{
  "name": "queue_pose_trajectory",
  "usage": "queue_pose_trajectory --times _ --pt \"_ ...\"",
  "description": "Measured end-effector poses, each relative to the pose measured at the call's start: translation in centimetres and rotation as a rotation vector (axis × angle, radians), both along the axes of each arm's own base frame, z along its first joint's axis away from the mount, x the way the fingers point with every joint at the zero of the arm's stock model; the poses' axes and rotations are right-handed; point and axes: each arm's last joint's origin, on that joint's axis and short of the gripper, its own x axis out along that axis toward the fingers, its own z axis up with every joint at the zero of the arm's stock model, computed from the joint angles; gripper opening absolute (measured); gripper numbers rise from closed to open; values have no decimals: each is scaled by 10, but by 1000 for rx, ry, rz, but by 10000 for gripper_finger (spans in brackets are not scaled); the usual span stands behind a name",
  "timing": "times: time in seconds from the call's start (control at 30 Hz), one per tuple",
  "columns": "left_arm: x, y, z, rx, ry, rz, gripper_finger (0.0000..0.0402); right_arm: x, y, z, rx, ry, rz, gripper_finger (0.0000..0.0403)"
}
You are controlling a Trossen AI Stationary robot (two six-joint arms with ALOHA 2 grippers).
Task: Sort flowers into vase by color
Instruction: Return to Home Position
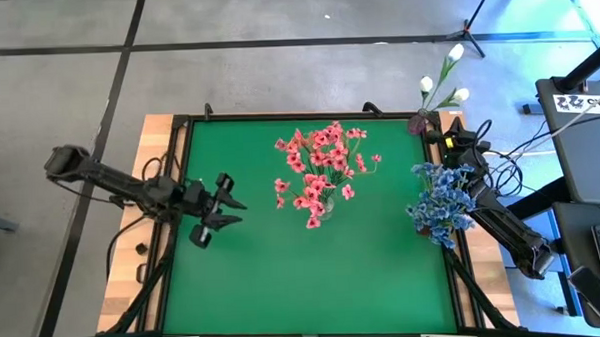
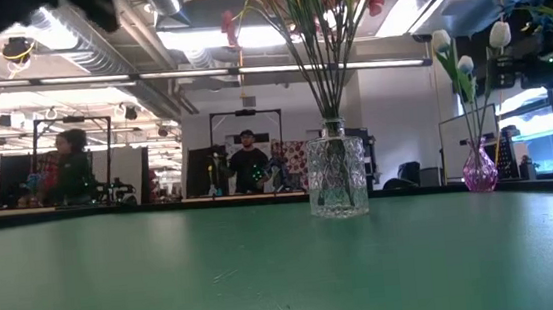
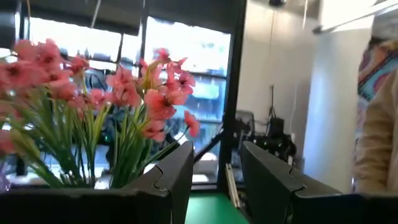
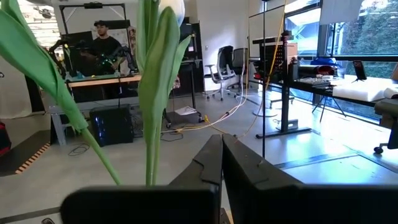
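Pink blooms (image 1: 320,173) sit mid-way, blue flowers (image 1: 443,204) at the table's (image 1: 284,279) right edge.
Low view shows the cut-glass vase (image 2: 337,177) the high view mostly hides. Left gripper (image 3: 216,152) jaws part open, right gripper (image 4: 221,142) jaws together.

The green table (image 1: 284,279) carries a glass vase (image 2: 337,178) of pink flowers (image 1: 320,173) near its middle, a small pink vase (image 2: 479,170) of white buds (image 1: 426,83) at a right corner, and blue flowers (image 1: 441,204) at its right edge, their vase hidden.

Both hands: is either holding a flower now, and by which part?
Nothing is held. The left hand is open and empty; the right hand is shut with no stem in its grip.
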Motion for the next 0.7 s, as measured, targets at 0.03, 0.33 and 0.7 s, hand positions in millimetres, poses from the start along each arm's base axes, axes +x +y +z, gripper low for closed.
queue_pose_trajectory --times 0.03,0.33,0.7 --pt "-6 2 -7 -6 -20 1 130 0 0 0 0 0 0 12" --pt "-38 8 -34 -17 -72 -15 130 0 0 0 4 3 1 12" --pt "-62 16 -32 9 -77 35 130 0 0 0 1 4 16 12"
